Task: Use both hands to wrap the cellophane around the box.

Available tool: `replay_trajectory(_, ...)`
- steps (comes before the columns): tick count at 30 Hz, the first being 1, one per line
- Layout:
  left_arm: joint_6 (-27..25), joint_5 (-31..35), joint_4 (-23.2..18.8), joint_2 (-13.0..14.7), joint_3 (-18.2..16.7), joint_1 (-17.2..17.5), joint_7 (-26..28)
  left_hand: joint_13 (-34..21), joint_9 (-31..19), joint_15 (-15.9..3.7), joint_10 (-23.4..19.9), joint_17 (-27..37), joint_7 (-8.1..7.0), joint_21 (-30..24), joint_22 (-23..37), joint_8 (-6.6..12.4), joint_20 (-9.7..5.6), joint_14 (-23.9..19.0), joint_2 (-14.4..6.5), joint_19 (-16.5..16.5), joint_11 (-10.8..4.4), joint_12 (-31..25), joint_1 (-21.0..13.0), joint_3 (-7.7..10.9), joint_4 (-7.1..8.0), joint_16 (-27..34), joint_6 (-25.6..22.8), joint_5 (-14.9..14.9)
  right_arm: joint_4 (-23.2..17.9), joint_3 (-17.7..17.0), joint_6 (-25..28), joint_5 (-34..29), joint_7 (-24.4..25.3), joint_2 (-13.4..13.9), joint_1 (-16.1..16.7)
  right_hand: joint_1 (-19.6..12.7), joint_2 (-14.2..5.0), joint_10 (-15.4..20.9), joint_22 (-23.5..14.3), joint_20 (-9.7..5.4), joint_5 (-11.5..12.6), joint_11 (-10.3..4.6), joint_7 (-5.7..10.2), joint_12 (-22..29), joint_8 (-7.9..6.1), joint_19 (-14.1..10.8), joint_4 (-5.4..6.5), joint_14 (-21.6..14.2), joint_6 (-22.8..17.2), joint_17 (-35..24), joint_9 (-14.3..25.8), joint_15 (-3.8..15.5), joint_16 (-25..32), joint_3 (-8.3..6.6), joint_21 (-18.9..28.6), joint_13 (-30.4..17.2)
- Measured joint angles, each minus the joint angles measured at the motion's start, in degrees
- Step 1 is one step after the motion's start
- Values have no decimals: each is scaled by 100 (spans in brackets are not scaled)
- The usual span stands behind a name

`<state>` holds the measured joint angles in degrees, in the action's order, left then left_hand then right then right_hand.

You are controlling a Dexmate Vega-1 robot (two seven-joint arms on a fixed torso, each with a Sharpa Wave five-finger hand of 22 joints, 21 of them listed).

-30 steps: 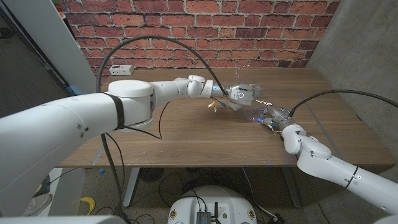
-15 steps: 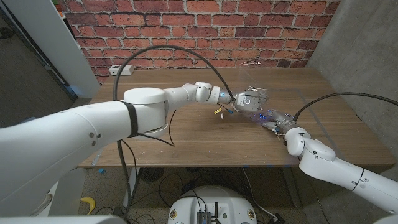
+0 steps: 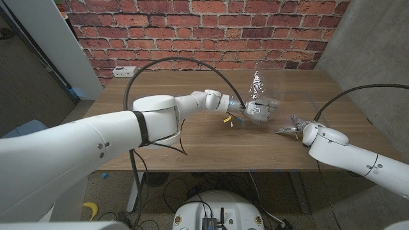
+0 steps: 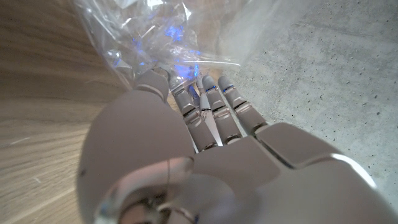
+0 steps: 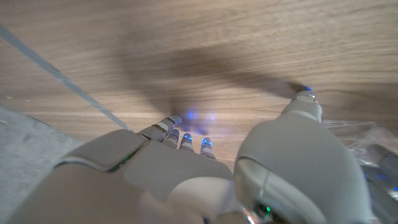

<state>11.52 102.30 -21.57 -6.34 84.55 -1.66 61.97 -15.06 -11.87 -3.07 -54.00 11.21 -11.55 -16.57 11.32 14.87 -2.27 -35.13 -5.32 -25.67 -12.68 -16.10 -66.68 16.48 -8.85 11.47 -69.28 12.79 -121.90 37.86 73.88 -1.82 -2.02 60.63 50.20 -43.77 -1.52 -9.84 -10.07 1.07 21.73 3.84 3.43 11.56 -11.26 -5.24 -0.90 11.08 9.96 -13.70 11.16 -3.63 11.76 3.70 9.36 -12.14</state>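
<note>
Crinkled clear cellophane (image 3: 257,83) stands up in a twisted tuft above my left hand (image 3: 259,110), right of the table's middle. The left hand holds the bundle; its fingertips (image 4: 186,93) and thumb press into the cellophane (image 4: 143,37), which shows blue glints. The box is hidden inside the wrap and I cannot make it out. My right hand (image 3: 295,126) hovers a short way right of the bundle, apart from it, fingers spread toward it and holding nothing. In the right wrist view the right hand (image 5: 186,168) is over bare wood, with an edge of cellophane (image 5: 373,140) beside it.
A white power strip (image 3: 124,70) lies at the wooden table's (image 3: 192,144) far left edge. The left arm's black cable (image 3: 179,61) arcs over the table. A brick wall stands behind and a concrete wall at the right.
My left hand has carried the cellophane bundle rightward and down, and the tuft now stands up. My right hand has let go and drawn back to the right.
</note>
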Motion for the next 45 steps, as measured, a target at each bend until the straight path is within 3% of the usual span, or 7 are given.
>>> replay_trajectory(3,38,-30,-63,21,-18,27,-91,0,0,-32,0,0,0,0,0,40,0,-32,0,0,0,0,0,0,0,0,0,0,-154,-256,186,404,209,115,117,-512,-437,16,-12,90,-124,-41,62,111,-108,88,-87,-119,-401,58,-20,-98,121,-398,263,14)
replay_trajectory(5,63,-63,-97,40,-28,37,-162,0,0,-31,0,0,0,0,0,39,0,-31,0,0,0,0,0,-18,18,0,0,0,-225,-390,275,588,365,164,207,-990,-550,2,-73,529,-422,-241,191,174,-140,307,123,-398,-782,66,-25,93,230,-622,392,16)
replay_trajectory(7,87,-110,-150,59,-36,53,-230,0,-10,-31,0,0,0,0,0,39,0,-31,0,0,0,0,0,-24,24,0,0,0,-350,-573,364,782,638,209,384,-1488,-885,160,0,653,-641,-411,236,242,-206,3,288,-634,-1152,66,-26,329,342,-811,416,40)
replay_trajectory(10,122,-200,-206,85,-37,67,-322,0,-27,-31,0,0,0,0,0,39,0,-31,0,0,0,0,0,-24,24,0,0,0,-492,-849,395,882,1140,239,686,-1746,-1083,731,2,513,-893,-581,313,373,-310,-609,-448,-1092,-1749,66,-26,521,512,-1848,553,55)
replay_trajectory(15,189,-293,-289,116,-80,111,-452,0,-28,-31,0,0,0,0,0,61,0,-31,0,0,0,0,0,-28,19,0,0,0,-634,-1339,13,678,1999,263,1335,-1792,-950,2093,-15,137,-1038,-987,729,659,-598,-1433,-657,-2141,-3285,119,-25,578,822,-2354,710,69)
replay_trajectory(27,396,-119,-375,86,-546,284,-635,1,-27,-30,1,0,0,0,-1,61,0,-31,-23,0,0,0,-23,-71,23,-38,0,0,-622,-2045,-1992,-23,3756,426,2274,-1691,-925,2565,-21,-66,-1069,-1113,866,658,-641,-1730,-606,-2521,-4044,63,-51,599,965,-2496,766,96)
replay_trajectory(45,752,-951,-325,63,-211,233,-539,2,-53,-30,23,1,-10,0,-1,104,-32,-30,-30,-32,21,45,-30,-111,31,-38,55,0,-430,-2712,-4308,-246,3222,534,2430,-1930,-905,3769,-48,-219,-1069,-1115,481,858,-740,-1945,-754,-3395,-5281,94,-50,610,1179,-2792,815,96)
